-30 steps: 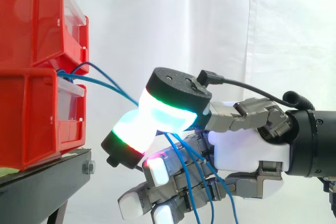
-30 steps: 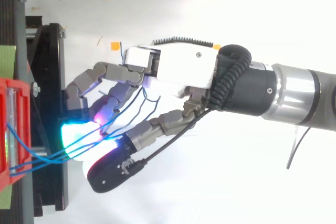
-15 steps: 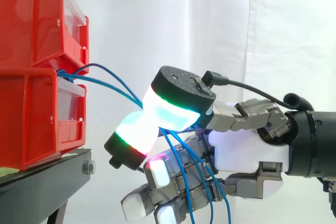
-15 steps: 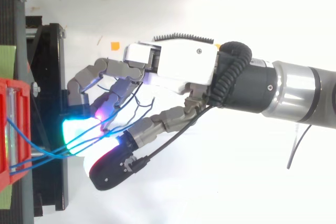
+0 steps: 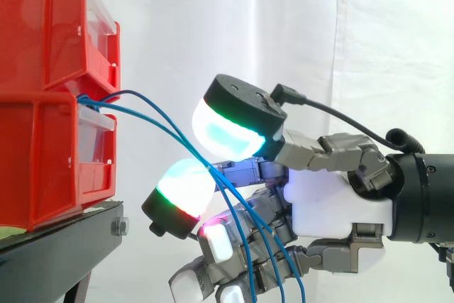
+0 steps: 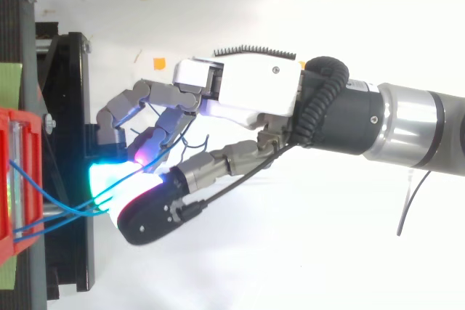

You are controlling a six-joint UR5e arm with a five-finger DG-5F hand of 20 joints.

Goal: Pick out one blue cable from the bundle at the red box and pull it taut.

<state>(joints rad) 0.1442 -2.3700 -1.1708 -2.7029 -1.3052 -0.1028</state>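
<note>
Now: a white curtain [image 5: 284, 26] backs the whole scene. We see the red bins [image 5: 42, 104] stacked at the left of the side view, on the black stand [image 5: 64, 235]. The arm [image 6: 407, 125] comes in from the right. The hand [image 5: 333, 200] sits near the bins and apart from them. Its fingers [image 5: 181, 189] are curled below the thumb [image 5: 230, 129], whose pad glows cyan and green. The blue cables [image 5: 91, 101] leave the gap between the upper and lower bin and curve across to the hand. We note that they pass between the thumb pad and the top finger pad, then hang down across the curled fingers: fingers not closed on the cables.
</note>
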